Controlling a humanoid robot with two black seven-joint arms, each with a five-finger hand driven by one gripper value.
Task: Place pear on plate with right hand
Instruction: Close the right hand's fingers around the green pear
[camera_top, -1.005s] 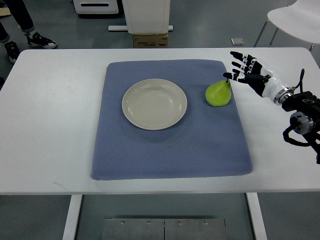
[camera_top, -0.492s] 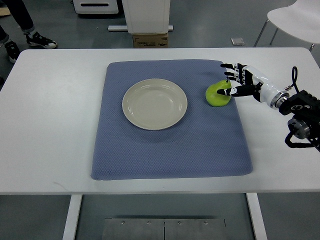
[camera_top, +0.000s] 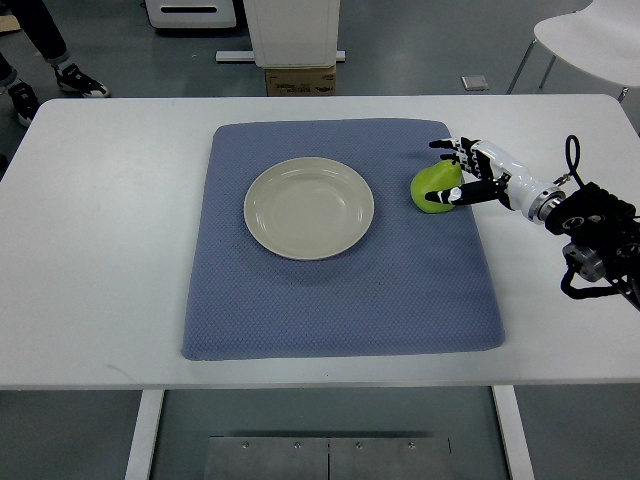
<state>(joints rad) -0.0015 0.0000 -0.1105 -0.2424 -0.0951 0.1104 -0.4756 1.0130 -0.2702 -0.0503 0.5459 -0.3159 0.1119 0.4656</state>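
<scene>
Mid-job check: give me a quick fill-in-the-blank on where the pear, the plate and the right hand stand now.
1. The pear lies on the blue ____, right of the plate.
2. The plate holds ____.
3. The right hand has its fingers around the ____.

Missing words: mat; nothing; pear
</scene>
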